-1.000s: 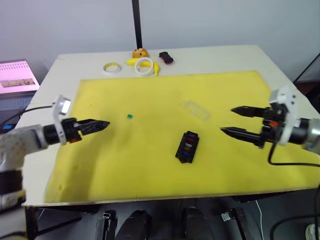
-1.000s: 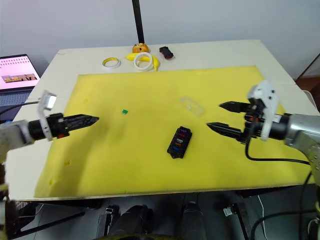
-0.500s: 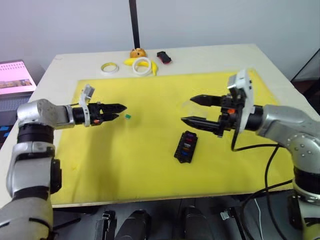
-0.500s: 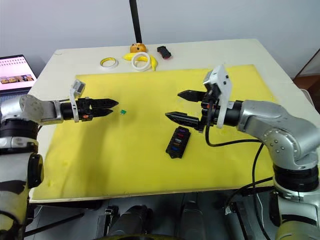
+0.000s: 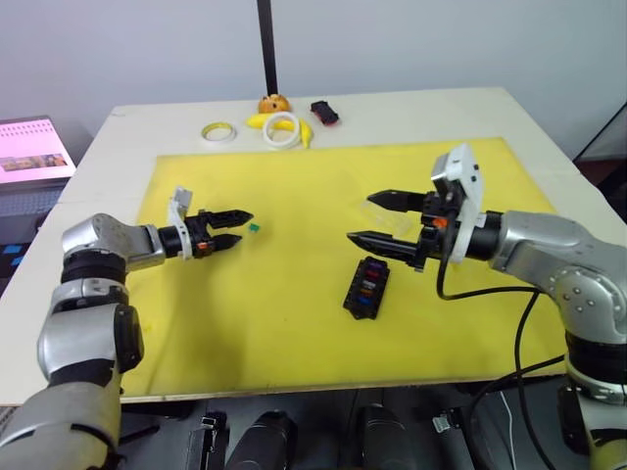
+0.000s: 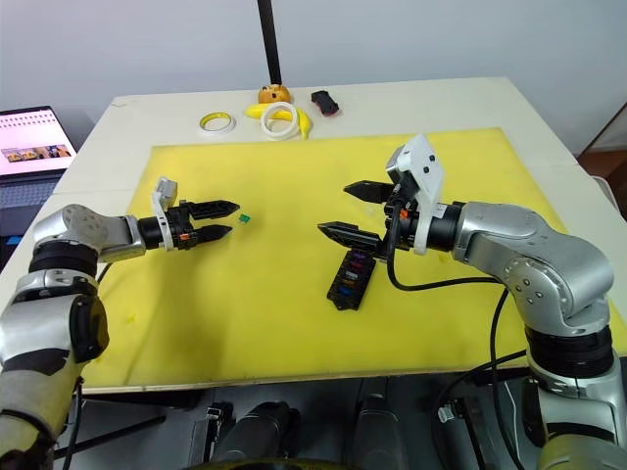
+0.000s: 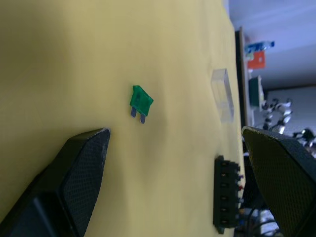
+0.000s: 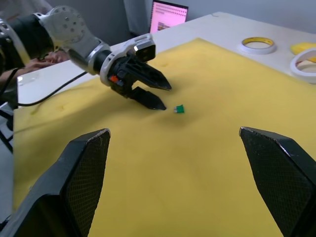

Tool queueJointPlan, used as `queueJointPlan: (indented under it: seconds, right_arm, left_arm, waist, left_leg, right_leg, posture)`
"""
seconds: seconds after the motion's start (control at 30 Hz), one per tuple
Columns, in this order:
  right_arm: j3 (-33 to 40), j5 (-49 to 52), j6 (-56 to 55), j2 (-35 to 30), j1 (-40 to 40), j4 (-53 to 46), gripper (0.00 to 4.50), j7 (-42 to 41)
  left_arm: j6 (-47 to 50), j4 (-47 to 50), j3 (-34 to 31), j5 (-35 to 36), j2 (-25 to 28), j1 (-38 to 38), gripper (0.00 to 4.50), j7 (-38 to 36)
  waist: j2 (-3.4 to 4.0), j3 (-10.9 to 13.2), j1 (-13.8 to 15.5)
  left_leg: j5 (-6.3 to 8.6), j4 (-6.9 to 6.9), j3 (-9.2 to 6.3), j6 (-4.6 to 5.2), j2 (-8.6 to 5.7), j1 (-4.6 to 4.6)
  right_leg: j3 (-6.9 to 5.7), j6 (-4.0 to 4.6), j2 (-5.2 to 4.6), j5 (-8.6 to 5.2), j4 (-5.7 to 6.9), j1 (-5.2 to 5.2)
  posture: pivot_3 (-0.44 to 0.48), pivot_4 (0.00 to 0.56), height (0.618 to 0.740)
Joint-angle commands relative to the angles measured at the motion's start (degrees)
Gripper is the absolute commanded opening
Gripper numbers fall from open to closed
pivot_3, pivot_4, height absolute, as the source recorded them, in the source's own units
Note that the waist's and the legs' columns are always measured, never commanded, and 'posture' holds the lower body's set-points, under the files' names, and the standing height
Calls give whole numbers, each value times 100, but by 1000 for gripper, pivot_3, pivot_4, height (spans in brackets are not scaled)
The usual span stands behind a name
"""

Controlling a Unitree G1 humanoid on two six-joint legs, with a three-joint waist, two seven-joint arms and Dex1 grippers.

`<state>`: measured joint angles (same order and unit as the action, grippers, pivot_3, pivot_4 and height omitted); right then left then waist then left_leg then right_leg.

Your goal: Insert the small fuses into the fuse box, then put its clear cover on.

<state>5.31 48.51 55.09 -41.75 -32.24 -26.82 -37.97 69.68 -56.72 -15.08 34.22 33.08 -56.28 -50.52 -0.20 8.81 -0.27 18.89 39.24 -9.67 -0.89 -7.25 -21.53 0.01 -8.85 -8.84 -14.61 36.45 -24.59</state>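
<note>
- Eye views: on the yellow foam mat [image 5: 294, 323], the left gripper [image 5: 235, 227] hovers with its fingers spread, just short of the tiny green plastic fuse [image 5: 253, 228]. The right gripper [image 5: 374, 217], released wide, hangs above the black rectangular fuse box [image 5: 367, 288].
- Left wrist view: the fuse lies flat; the clear plastic cover [image 7: 222, 94] sits beyond it.
- Right wrist view: the fuse is just beside the left gripper's fingertips [image 8: 157, 105].

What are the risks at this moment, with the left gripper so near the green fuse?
The green fuse lies flat and loose on the yellow mat; the open left gripper may push it away instead of grasping it. The clear cover is hard to see, so the open right gripper above it may knock it.
</note>
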Motion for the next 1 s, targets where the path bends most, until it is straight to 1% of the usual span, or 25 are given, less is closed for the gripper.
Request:
queueJointPlan:
  seconds: [0.03, 0.13, 0.2, 0.4, 0.73, 1.0]
  right_arm:
    - [35, 17, -62, 69, 28, -200, 4437, 90]
    - [36, 43, -38, 91, 73, -249, 4437, 163]
    - [51, 56, -17, 102, 111, -272, 4437, 222]
    - [92, 100, 7, 93, 196, -344, 4437, 311]
    - [98, 87, 27, 67, 204, -368, 4437, 399]
    - [77, 56, 73, -2, 202, -400, 4437, 418]
  left_arm:
    - [-185, -173, -161, -56, -192, -188, 4500, 115]
    - [-409, -270, -146, -165, -327, -187, 4500, 220]
    - [-408, -298, -177, -165, -385, -187, 4500, 146]
    - [-275, -424, -304, -119, -507, -284, 4500, -16]
    - [-656, -620, -285, -320, -755, -405, 4500, -56]
    - [-1072, -865, -684, -332, -748, -203, 4500, 369]
  waist:
    - [0, 0, 40]
    - [0, 0, 103]
    - [-1, -1, 117]
    - [-1, -1, 118]
    - [-1, -1, 119]
    - [-1, -1, 114]
  left_leg:
    - [0, 3, -1, 0, -1, 0]
    - [0, 8, 0, 0, -2, 0]
    - [-1, 12, -2, 0, -5, 1]
    - [0, 27, -10, 0, -14, 1]
    - [0, 34, -18, 0, -22, -3]
    - [0, 39, -18, 0, -21, -1]
  right_leg:
    - [0, 0, 0, 0, 0, 1]
    - [0, 0, -1, 0, 3, 2]
    - [0, 0, -4, 0, 9, 4]
    - [0, 0, -9, 0, 55, 3]
    - [0, 0, -14, 0, 58, 4]
    - [0, 0, -14, 0, 58, 4]
  posture:
    - [0, 150, 740]
    - [0, 150, 740]
    - [0, 150, 740]
    - [0, 150, 740]
    - [0, 150, 740]
    - [0, 150, 740]
